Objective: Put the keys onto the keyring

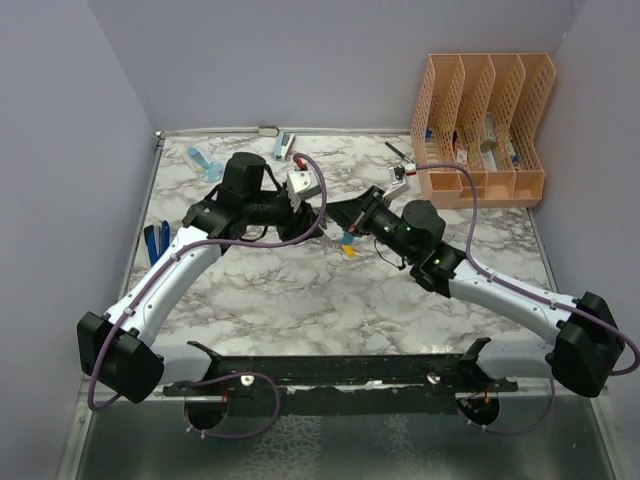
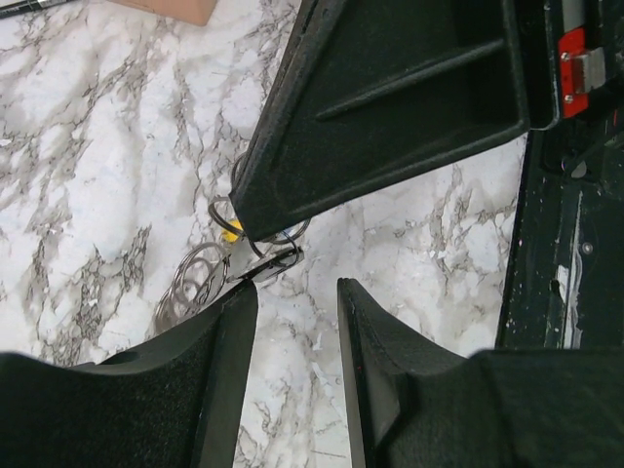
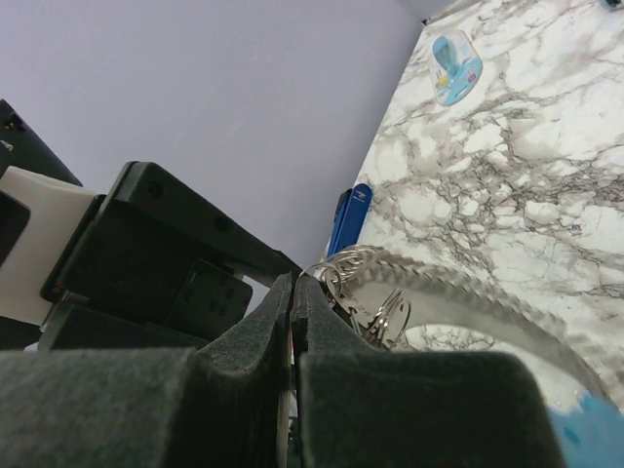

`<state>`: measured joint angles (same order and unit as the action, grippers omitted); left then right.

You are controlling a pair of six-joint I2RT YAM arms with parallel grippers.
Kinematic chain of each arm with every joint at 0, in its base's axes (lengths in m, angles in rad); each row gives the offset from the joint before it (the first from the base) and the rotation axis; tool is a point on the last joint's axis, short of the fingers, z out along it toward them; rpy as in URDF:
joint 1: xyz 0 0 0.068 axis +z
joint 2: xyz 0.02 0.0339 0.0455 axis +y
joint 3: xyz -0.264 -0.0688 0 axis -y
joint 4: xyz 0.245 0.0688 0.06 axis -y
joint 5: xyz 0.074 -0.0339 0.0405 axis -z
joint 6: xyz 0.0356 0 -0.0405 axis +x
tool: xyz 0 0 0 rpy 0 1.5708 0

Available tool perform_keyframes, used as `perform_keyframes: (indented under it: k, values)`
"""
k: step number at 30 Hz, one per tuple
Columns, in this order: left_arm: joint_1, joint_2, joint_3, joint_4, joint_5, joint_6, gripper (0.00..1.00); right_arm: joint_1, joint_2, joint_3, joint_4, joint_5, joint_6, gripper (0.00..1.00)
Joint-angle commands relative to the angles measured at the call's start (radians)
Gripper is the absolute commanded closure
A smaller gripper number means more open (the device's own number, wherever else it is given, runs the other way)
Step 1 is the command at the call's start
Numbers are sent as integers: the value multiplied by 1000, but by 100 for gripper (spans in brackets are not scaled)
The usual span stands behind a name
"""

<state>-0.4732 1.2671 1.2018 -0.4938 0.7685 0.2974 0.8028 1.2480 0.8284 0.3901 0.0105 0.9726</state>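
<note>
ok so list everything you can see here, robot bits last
table: one, white-gray marble
keyring: one, gray ribbed loop with light-blue section and silver wire rings, at the tips of the right gripper
yellow key: one, yellow, among the rings; black one not made out
blue-handled tool: one, blue, left edge
small item: one, light blue and white, far left
file organizer: one, peach, far right corner
pen: one, black, far side beside the organizer
left gripper: one, black, open, facing the rings
right gripper: one, black, shut on the keyring
</note>
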Motion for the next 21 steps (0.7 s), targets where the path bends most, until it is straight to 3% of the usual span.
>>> perform_keyframes:
  k: [1, 7, 13, 21]
  values:
    - [-14, 11, 7, 63, -38, -45, 59, 1, 1, 47, 73, 10, 37, 99]
    - [-16, 15, 4, 82, -56, -49, 62, 1, 14, 55, 71, -18, 67, 99]
    - [-16, 18, 3, 91, -35, -35, 83, 1, 20, 48, 86, -32, 107, 99]
    - [-16, 12, -7, 81, -25, -7, 96, 1, 18, 53, 70, -27, 139, 99]
